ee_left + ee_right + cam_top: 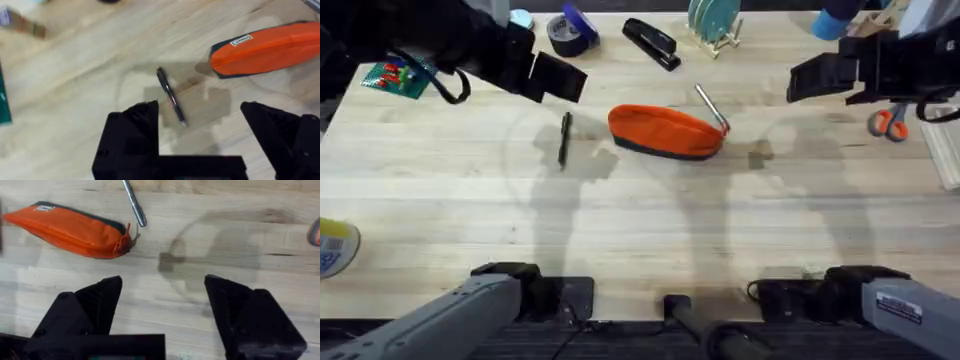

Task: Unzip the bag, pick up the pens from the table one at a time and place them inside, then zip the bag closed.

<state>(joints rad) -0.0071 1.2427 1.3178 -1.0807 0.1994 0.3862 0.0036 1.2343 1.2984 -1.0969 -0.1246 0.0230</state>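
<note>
The orange bag (665, 132) lies on its side in the middle of the table (640, 230), and its top looks closed. A dark pen (564, 138) rests just left of it. A silvery pen (712, 108) lies slanted behind the bag's right end. My left gripper (555, 78) hovers open above and behind the dark pen. In the left wrist view the dark pen (171, 96) lies between the open gripper (200, 125) and the bag (265, 50). My right gripper (820, 78) hangs open, right of the bag. The right wrist view shows the bag (70, 230), the silvery pen (134, 202) and the open gripper (162, 300).
Along the far edge sit a black stapler (650, 42), a tape roll (570, 32) and a rack of green plates (713, 20). Orange-handled scissors (890, 122) lie at the far right, a green toy-brick plate at the far left. A labelled container sits at the left edge.
</note>
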